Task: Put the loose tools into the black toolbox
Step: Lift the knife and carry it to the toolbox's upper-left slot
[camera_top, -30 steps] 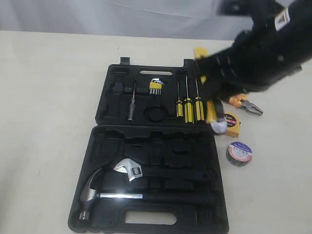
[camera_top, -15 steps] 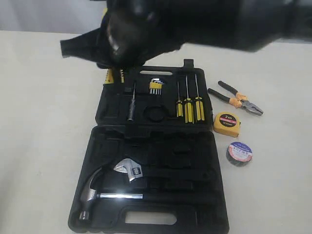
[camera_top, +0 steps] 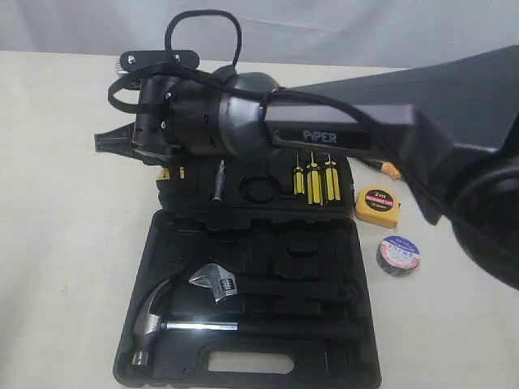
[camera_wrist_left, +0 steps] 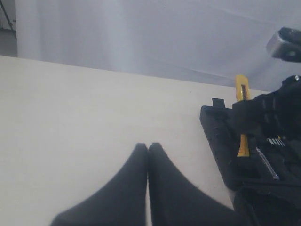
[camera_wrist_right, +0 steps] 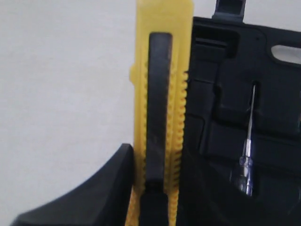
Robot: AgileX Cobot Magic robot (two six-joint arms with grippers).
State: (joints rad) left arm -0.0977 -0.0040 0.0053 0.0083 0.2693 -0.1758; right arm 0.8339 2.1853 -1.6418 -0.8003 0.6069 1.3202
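The jaws of the right gripper [camera_wrist_right: 153, 190] stood narrow, clamped on the yellow-black utility knife [camera_wrist_right: 160, 94], whose body lay crosswise to the fingers, sticking out on both sides. (Both wrist cameras showed that grip; from outside, the wrist hid nearly all of the knife.)

In the exterior view we placed gripper and knife at about ten o'clock of the black toolbox [camera_top: 174, 243], over the nine o'clock edge of its far half. We judged the knife's long axis to run roughly twelve to six, since it lay parallel with the slim driver [camera_top: 219, 180] seated in that half. Its far end rose above the far rim, so we took it as tipped up, not flat. We could not tell whether it touched the case.

As we read it, the coming move turned on setting the knife down in the moulded slot at the case's nine o'clock edge.

The right arm [camera_top: 349, 138] reached in from three o'clock, low across the far half. The left gripper [camera_wrist_left: 148, 147] was closed on nothing, over bare table [camera_wrist_left: 70, 117] beside the case. The tape measure [camera_top: 377, 204], tape roll [camera_top: 398, 254] and a sliver of the pliers [camera_top: 391, 169] lay outside at three o'clock.
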